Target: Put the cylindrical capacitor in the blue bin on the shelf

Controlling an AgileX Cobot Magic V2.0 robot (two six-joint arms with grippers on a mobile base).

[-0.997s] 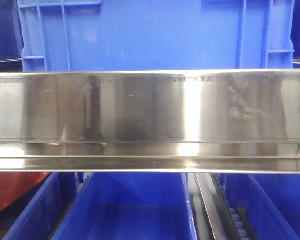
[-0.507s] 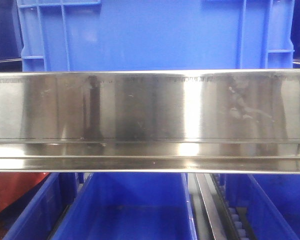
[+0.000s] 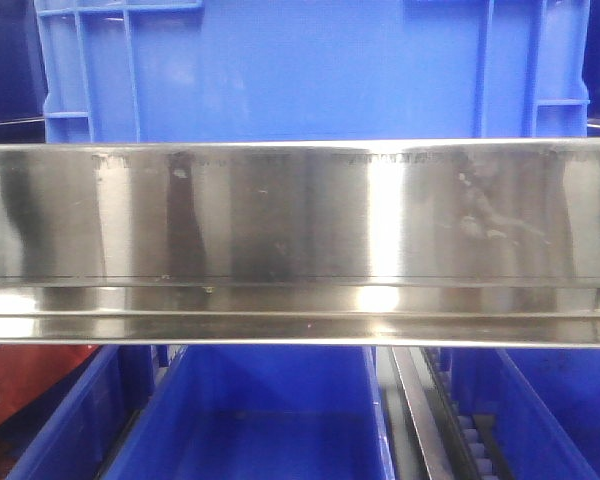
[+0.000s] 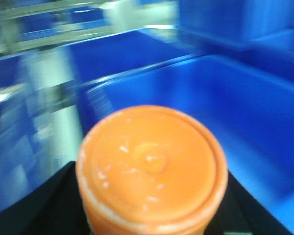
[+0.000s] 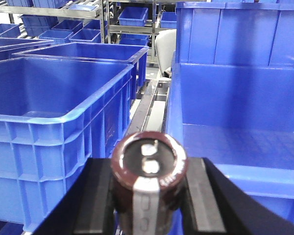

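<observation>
The cylindrical capacitor (image 5: 149, 159), dark brown with a silvery stripe, stands end-on between the black fingers of my right gripper (image 5: 148, 196), which is shut on it. It hovers over the gap between two blue bins: a large crate (image 5: 54, 98) to the left and an open-fronted bin (image 5: 235, 142) to the right. My left gripper (image 4: 149, 208) is shut on an orange cylinder (image 4: 151, 164) over another blue bin (image 4: 225, 107); that view is blurred. The front view shows the shelf's shiny steel rail (image 3: 300, 230) and neither gripper.
A big blue crate (image 3: 310, 70) sits on top of the rail, and more blue bins (image 3: 270, 420) lie below it. A metal roller track (image 5: 147, 105) runs between the bins. Further racks of blue bins (image 5: 132, 17) stand behind.
Reflections on the steel rail have shifted, with a new dark band at its left end. The crates and bins in the front view have not moved.
</observation>
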